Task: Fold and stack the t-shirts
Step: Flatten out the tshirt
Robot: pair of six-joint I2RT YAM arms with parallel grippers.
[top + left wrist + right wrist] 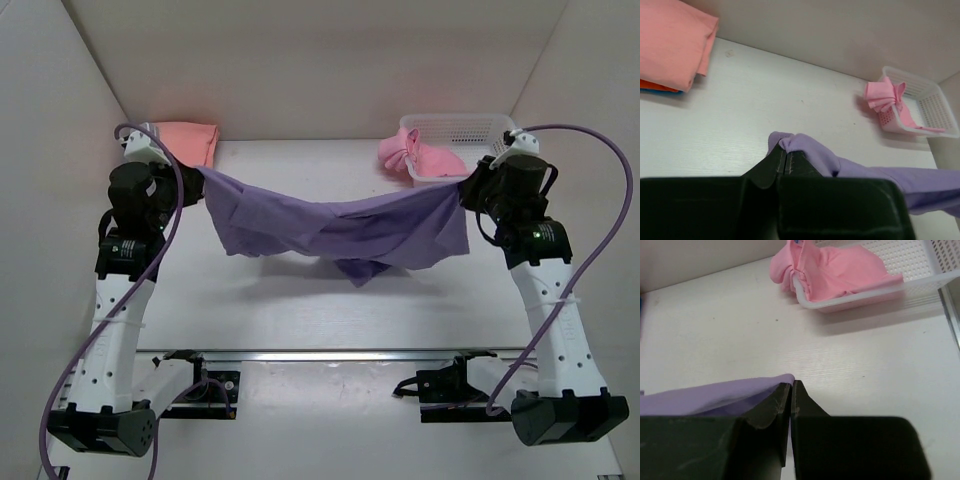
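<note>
Above the surface, the lavender t-shirt hung stretched between both arms, sagging in the middle. The left gripper and right gripper were each clamped tight on one edge. This looked like spreading before folding; the next move likely called for lowering it flat without bunching.

The lavender t-shirt is soft, matt cloth, loosely creased. The basket is white perforated plastic with a slight sheen. The worktop looks matt white and faintly grained.
</note>
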